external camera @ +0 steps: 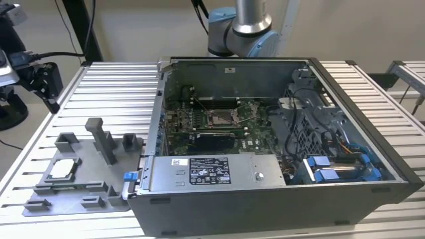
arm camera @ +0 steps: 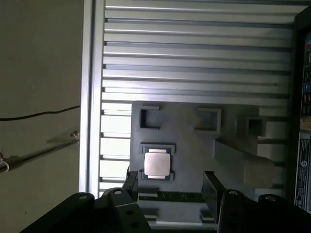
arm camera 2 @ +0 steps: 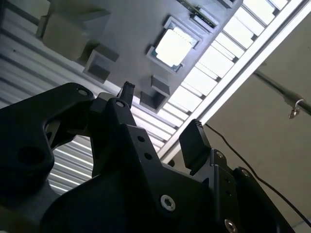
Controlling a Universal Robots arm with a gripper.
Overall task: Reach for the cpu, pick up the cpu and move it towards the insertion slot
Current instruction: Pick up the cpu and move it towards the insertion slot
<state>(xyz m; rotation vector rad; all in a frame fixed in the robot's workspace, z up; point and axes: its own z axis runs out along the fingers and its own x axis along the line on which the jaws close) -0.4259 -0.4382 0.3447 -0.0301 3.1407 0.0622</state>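
The cpu (external camera: 61, 170) is a small silvery square chip lying flat in a holder on the grey fixture plate (external camera: 76, 203), at the exterior view's left. It shows in both wrist views (arm camera 2: 173, 47) (arm camera: 157, 164). My gripper (arm camera: 171, 185) hangs well above the plate, open, with its two black fingers (arm camera: 213, 187) apart and nothing between them. In the second wrist view the gripper (arm camera 2: 163, 116) stands off from the chip, not touching it. The insertion slot (external camera: 221, 117), a silver-framed socket with a wire lever, lies on the motherboard inside the open computer case.
The open computer case (external camera: 265, 199) stands on a slatted aluminium table (external camera: 113, 87), right of the fixture plate. Grey blocks and a tall post (external camera: 103, 139) rise from the plate near the chip. The table's edge (arm camera: 87, 97) lies close to the plate. A black stand (external camera: 40, 79) is at the far left.
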